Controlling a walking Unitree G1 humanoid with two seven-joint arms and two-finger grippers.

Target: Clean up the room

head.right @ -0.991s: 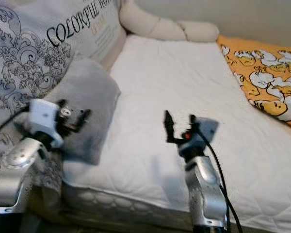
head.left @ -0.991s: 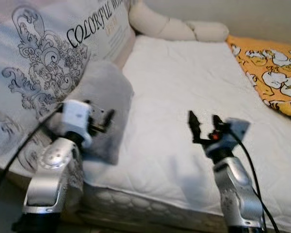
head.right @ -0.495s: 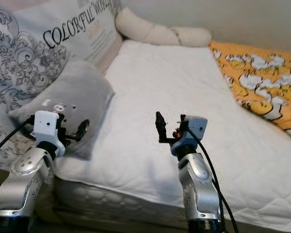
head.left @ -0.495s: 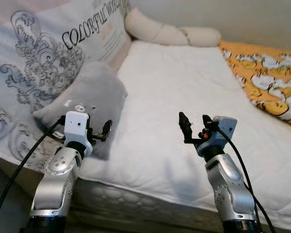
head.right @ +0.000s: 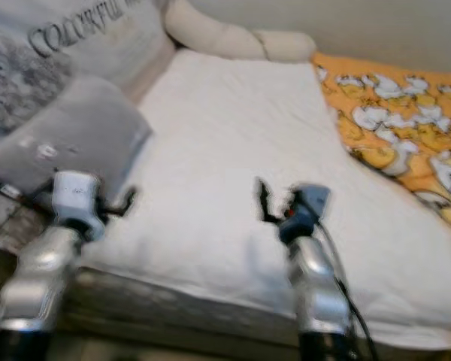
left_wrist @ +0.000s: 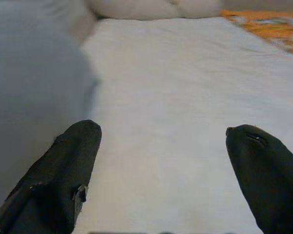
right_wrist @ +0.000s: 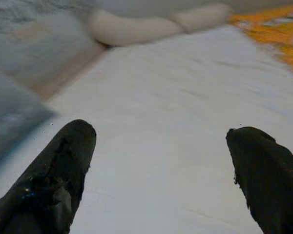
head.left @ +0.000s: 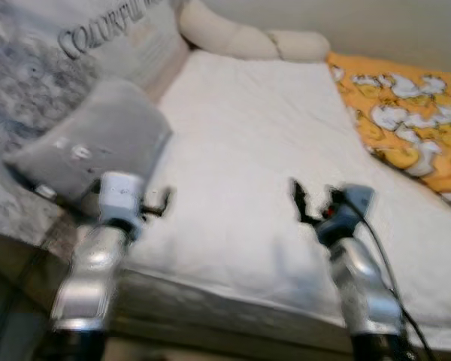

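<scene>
You're looking down at a bed (head.left: pixel 255 150) with a white quilted mattress, blurred in the head views. A plain pale wall (head.left: pixel 376 26) runs behind its far end. At your left a grey pillow (head.left: pixel 98 143) leans on a larger printed cushion (head.left: pixel 52 60). Light is soft and even; the mattress edge (head.left: pixel 233 308) nearest you lies in shadow.

Bed (head.left: pixel 255 143) w/ grey pillow (head.left: pixel 98 139), orange blanket (head.left: pixel 406 105).
</scene>
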